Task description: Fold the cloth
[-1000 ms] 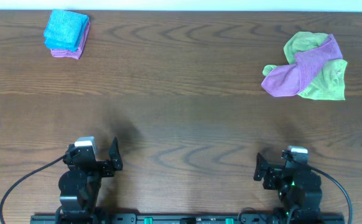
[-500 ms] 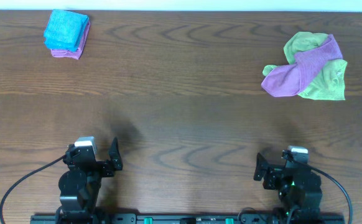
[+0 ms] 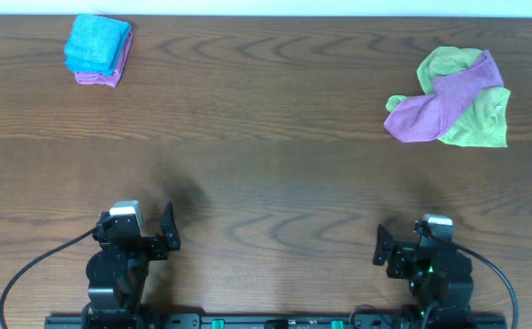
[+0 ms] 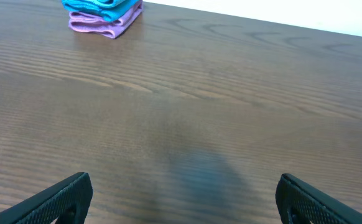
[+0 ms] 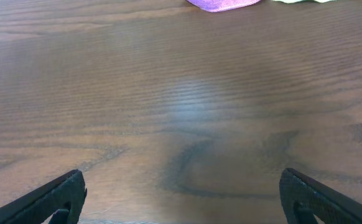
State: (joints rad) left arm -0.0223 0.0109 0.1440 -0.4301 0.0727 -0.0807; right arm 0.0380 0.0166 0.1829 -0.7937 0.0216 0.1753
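Observation:
A crumpled purple cloth [image 3: 430, 110] lies on top of a crumpled green cloth [image 3: 481, 123] at the far right of the table; the purple one's edge shows at the top of the right wrist view [image 5: 221, 4]. A folded blue cloth [image 3: 97, 41] sits on a folded purple cloth [image 3: 97, 78] at the far left, also in the left wrist view [image 4: 103, 12]. My left gripper [image 4: 184, 199] is open and empty near the front edge. My right gripper [image 5: 181, 199] is open and empty near the front edge, far from the cloths.
The wooden table [image 3: 266, 164] spans the whole view. Both arm bases stand at the front edge, the left [image 3: 120, 265] and the right [image 3: 435, 270], with black cables curving beside them.

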